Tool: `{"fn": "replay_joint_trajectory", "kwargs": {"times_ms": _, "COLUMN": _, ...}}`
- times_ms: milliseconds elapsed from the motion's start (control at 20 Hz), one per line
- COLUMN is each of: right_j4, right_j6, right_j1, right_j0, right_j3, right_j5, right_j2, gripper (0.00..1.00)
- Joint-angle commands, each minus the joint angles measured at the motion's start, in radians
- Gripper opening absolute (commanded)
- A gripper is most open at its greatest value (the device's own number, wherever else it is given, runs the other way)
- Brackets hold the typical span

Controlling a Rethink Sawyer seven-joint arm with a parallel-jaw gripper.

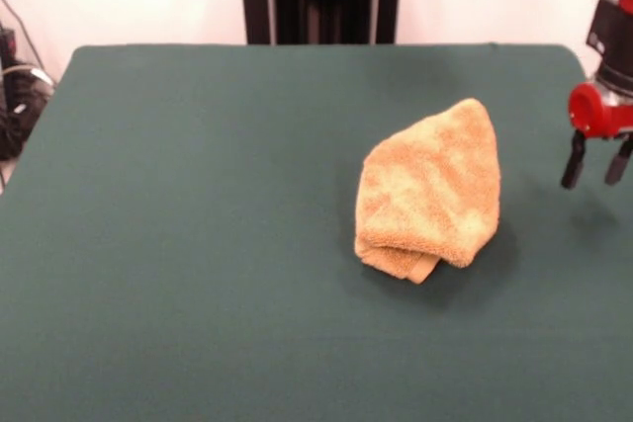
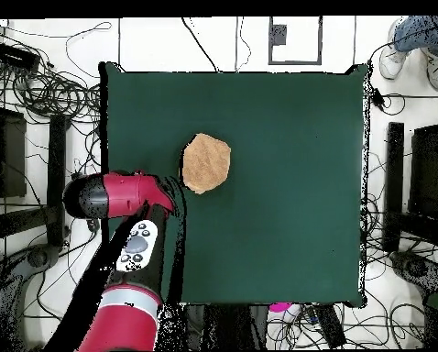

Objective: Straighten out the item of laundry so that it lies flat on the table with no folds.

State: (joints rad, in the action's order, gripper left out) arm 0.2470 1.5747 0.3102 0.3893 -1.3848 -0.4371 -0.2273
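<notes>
There is one towel [image 1: 430, 190] and one big dark green surface [image 1: 198, 244] under it. The towel is yellow-brown and fluffy, and it is not flat: it is folded over on itself into a lumpy shape with a pointy top end and thick doubled edges at the bottom end. In the front view it sits a bit right of the middle of the surface. There is one red and black robot arm [image 2: 122, 266], and it has one tool [image 1: 596, 159] with two dark fingers [image 1: 574, 160] hanging down. The two fingers are apart, with a clear gap between them, and nothing is held in the gap. The tool hangs near the right edge of the front view, beside the towel but not touching it. From above, the arm's red end is just left of the towel [image 2: 206, 163]. One person's shoes [image 2: 413, 62] (two of them) show at the top right corner from above. No writing or labels can be read anywhere.
</notes>
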Motion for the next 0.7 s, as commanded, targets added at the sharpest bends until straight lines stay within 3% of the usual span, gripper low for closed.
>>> {"fn": "replay_joint_trajectory", "kwargs": {"times_ms": 50, "right_j4": 0.03, "right_j6": 0.279, "right_j1": -0.004, "right_j0": 0.037, "right_j3": 0.075, "right_j5": -0.095, "right_j2": -0.04, "gripper": 1.0}}
{"fn": "replay_joint_trajectory", "kwargs": {"times_ms": 350, "right_j4": 0.017, "right_j6": 0.224, "right_j1": 0.057, "right_j0": 0.024, "right_j3": 0.068, "right_j5": -0.173, "right_j2": -0.046, "gripper": 1.0}}
{"fn": "replay_joint_trajectory", "kwargs": {"times_ms": 700, "right_j4": 0.008, "right_j6": 0.209, "right_j1": 0.038, "right_j0": 0.043, "right_j3": 0.119, "right_j5": -0.179, "right_j2": -0.041, "gripper": 1.0}}
